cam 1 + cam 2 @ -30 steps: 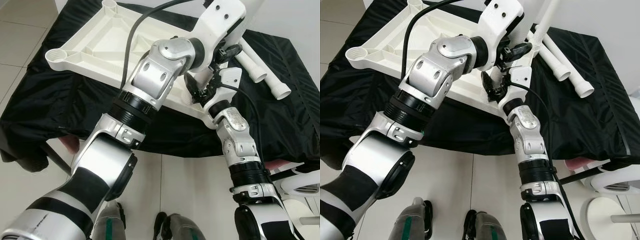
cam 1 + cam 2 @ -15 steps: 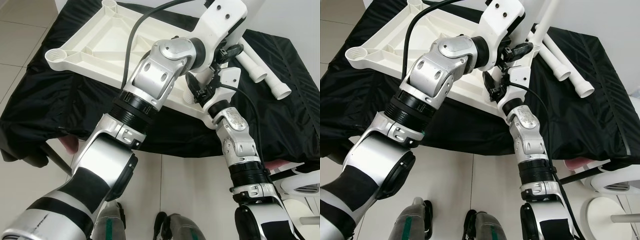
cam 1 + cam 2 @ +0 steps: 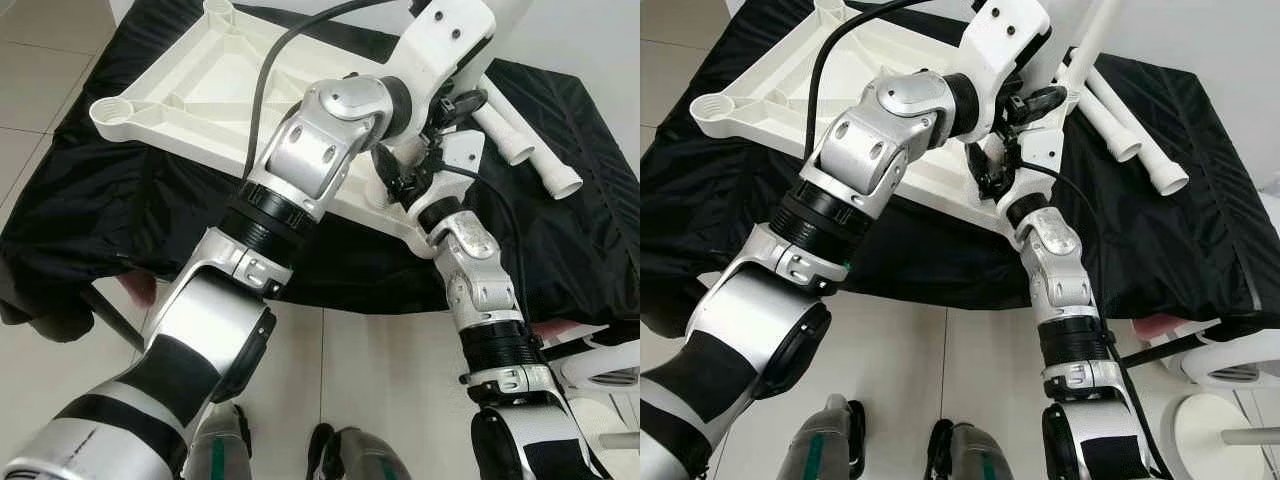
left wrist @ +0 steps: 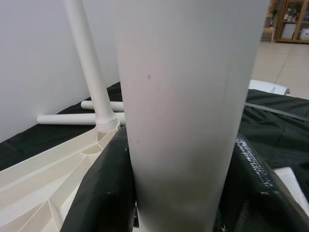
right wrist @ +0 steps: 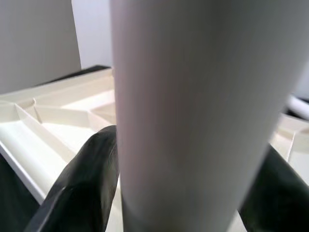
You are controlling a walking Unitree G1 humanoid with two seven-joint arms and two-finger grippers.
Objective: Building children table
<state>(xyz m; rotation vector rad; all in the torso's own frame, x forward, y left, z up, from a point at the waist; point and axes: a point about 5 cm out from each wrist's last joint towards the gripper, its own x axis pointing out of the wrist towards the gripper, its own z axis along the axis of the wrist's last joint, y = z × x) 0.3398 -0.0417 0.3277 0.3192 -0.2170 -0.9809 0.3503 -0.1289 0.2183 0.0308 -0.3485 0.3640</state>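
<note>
The white table top (image 3: 190, 95) lies upside down on a black cloth (image 3: 110, 200). A thick white table leg (image 4: 188, 96) stands at its near right corner, partly hidden in the eye views by my arms. My left gripper (image 4: 178, 193) is shut on this leg, black fingers (image 4: 101, 193) on either side. My right gripper (image 5: 178, 193) is shut on the same leg (image 5: 193, 96), lower down, by the corner socket (image 3: 395, 185). Another leg (image 3: 1088, 40) stands upright in the far right socket. Two loose legs (image 3: 1155, 165) lie on the cloth to the right.
The cloth-covered surface drops off at its near edge to a tiled floor (image 3: 370, 370). A white plastic piece of furniture (image 3: 605, 370) stands at the lower right, close to my right arm. My feet (image 3: 340, 455) stand just before the surface.
The right forearm has shifted slightly up toward the table top. The left arm and the table parts have stayed put.
</note>
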